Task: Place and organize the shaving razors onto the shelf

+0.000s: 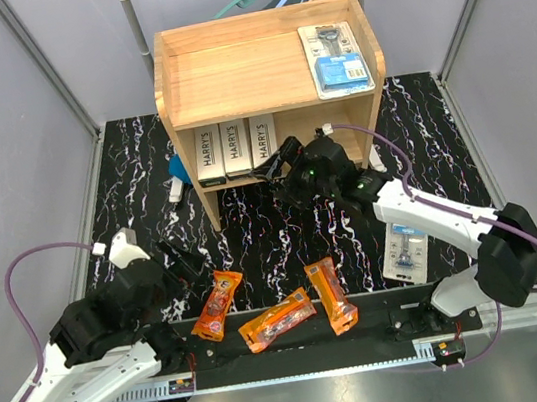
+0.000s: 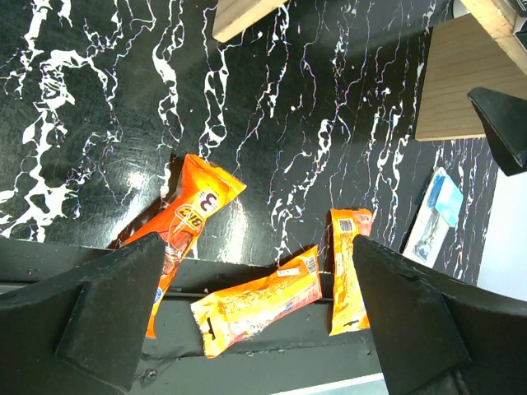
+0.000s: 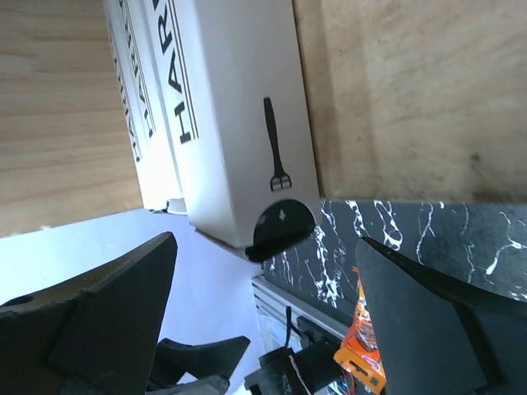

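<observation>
Black marbled tabletop (image 1: 255, 243) lies beneath your arms. Your right gripper (image 3: 268, 243) stands wide apart at the lower tier of the light wooden shelf (image 1: 230, 75), where three long white-and-black boxes (image 1: 234, 148) lie side by side. Your left gripper (image 2: 259, 251), also spread, hovers near the leftmost of three orange plastic packets (image 1: 278, 319).

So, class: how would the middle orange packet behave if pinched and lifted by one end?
The middle orange packet looks like thin, crinkled film, so it would probably sag. Its glossy surface may slip when pinched. Lying flat, it seems unlikely to roll.
</observation>
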